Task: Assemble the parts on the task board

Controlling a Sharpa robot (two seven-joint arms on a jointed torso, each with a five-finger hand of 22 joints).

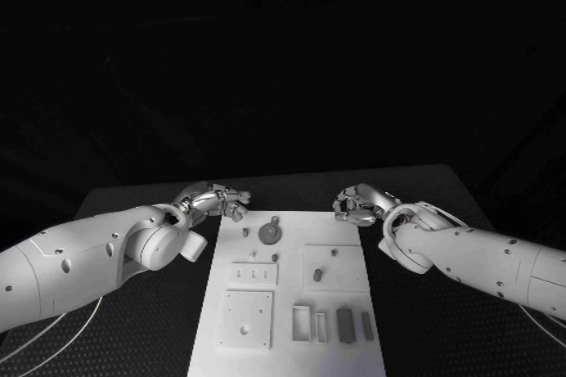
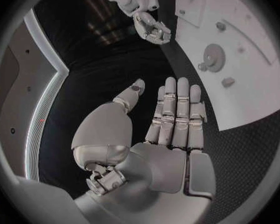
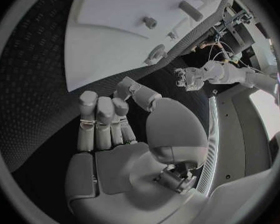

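- Black table (image 1: 130,328) with a woven-looking surface fills the lower half of the head view, under a dark background in the upper half
- White task board (image 1: 289,311) runs as a long plate from the middle of the frame down to the bottom edge, lying flat on the table between the two arms; no writing, label or brand can be read on it or anywhere else
- Left arm (image 1: 71,262) enters from the left edge of the head view, right arm (image 1: 496,267) from the right edge, each stopping just outside the board's far corners
- Left hand (image 1: 216,203) sits at the board's upper left corner, holding nothing; in the left wrist view (image 2: 171,129) its fingers lie straight and side by side, thumb spread apart, palm bare
- Right hand (image 1: 360,205) sits at the board's upper right corner; in the right wrist view (image 3: 124,134) it is likewise released, fingers curled together, thumb bent in towards them, nothing in it
- Round disc part (image 1: 270,231) lies on the upper part of the board, just below the gap between the hands
- Dark upright bar part (image 1: 344,325) stands in the lower right group of slots
- Small peg part (image 1: 316,274) sits in the square recess at centre right
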